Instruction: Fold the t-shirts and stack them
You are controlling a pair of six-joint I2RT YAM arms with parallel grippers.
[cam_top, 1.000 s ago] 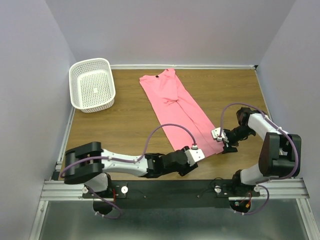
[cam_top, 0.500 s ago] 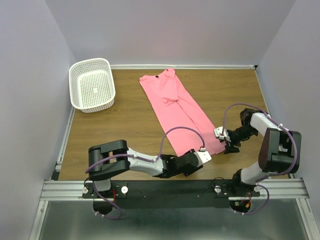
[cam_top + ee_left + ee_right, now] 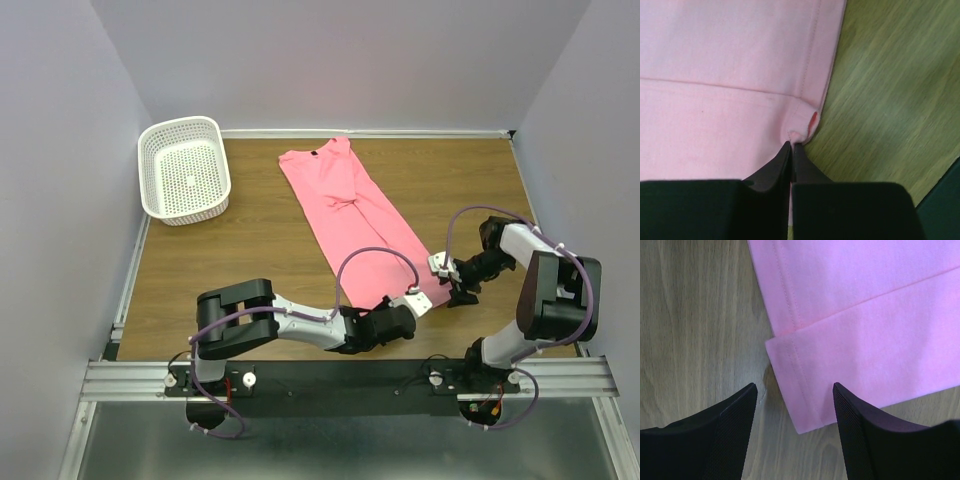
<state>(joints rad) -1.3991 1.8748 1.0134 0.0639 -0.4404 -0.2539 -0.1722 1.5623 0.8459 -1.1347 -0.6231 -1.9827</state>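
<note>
Left arm swings further right along near edge; our left pincer [image 3: 791, 146] now clenched on t-shirt [image 3: 350, 215] hem corner. Right pincer [image 3: 794, 390] spread, straddling other corner. We judge shirt folded lengthwise on tabletop [image 3: 240, 250]; crosswise fold, stacking remain.

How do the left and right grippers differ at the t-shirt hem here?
The left gripper is shut; the right gripper is open. The left fingers pinch a puckered hem corner of the t-shirt; the right fingers straddle a flat corner, not clamping it. Both sit at the shirt's near end.
</note>
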